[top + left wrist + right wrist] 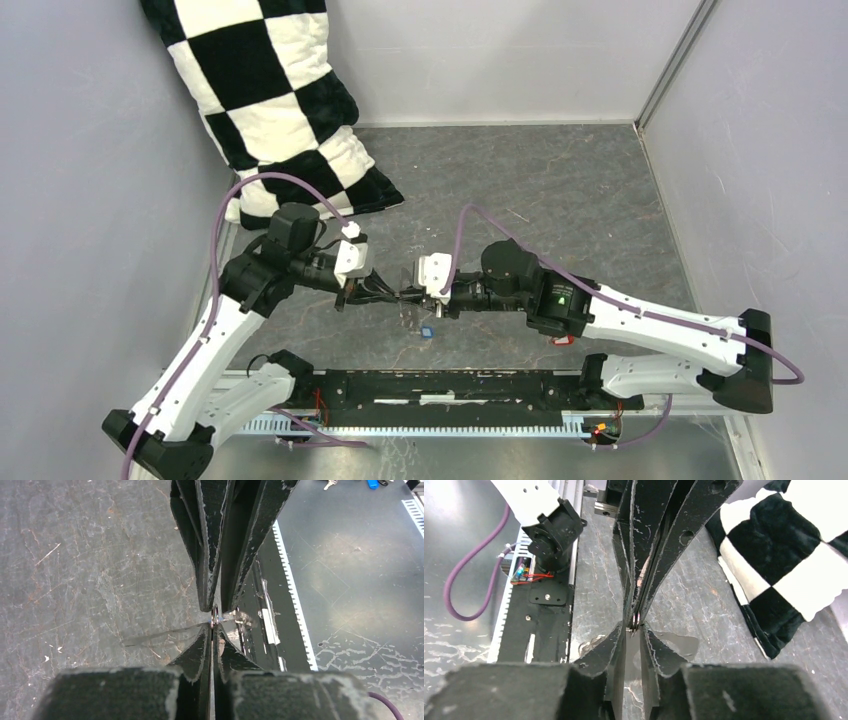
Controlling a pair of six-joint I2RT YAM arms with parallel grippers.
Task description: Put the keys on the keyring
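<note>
My two grippers meet tip to tip above the table's near middle. The left gripper (397, 293) (214, 626) is shut on the keyring (409, 311), a small metal ring. Its pinched edge shows as two bright coils at the tips. The right gripper (410, 297) (635, 627) stands slightly open, with a narrow slit between its fingers and the ring's edge in that slit. The blue-headed key (428, 330) lies on the table just below the grippers. The red-headed key (561, 340) lies partly under the right arm.
A black-and-white checkered pillow (280, 110) (784, 555) leans in the back left corner. The black mounting rail (450, 385) (270, 625) runs along the near edge between the arm bases. Grey walls close in on the left, back and right.
</note>
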